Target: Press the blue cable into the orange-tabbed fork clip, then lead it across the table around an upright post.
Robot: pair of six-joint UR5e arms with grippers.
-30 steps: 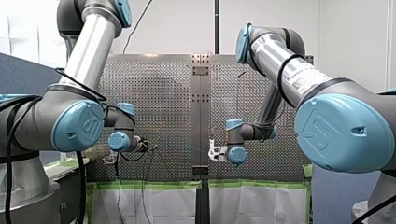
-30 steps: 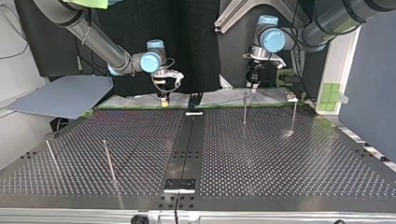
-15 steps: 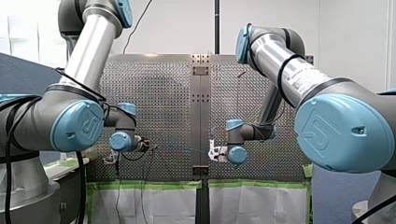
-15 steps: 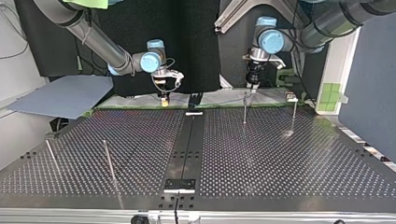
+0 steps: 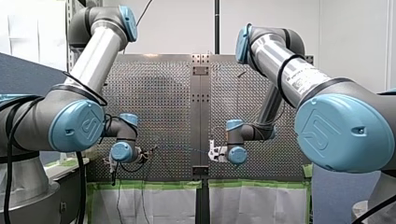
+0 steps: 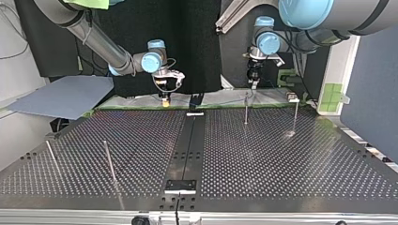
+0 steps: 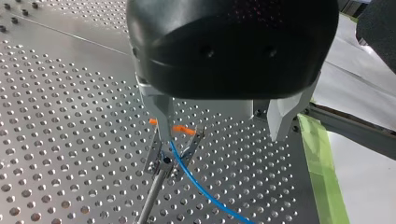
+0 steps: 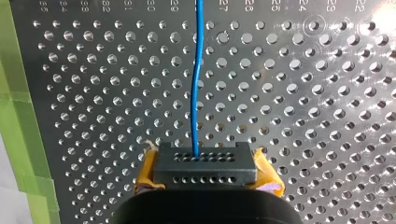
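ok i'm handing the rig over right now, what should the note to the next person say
Left tool: open, with one finger right at the orange-tabbed fork clip.
Right tool: shut on the dark grey block at the end of the blue cable.
The cable runs from the clip's fork straight to the right tool, near the table edge on the arms' side.
Done: the cable looks seated in the clip.
Left: lead it across the table around an upright post. Not started.
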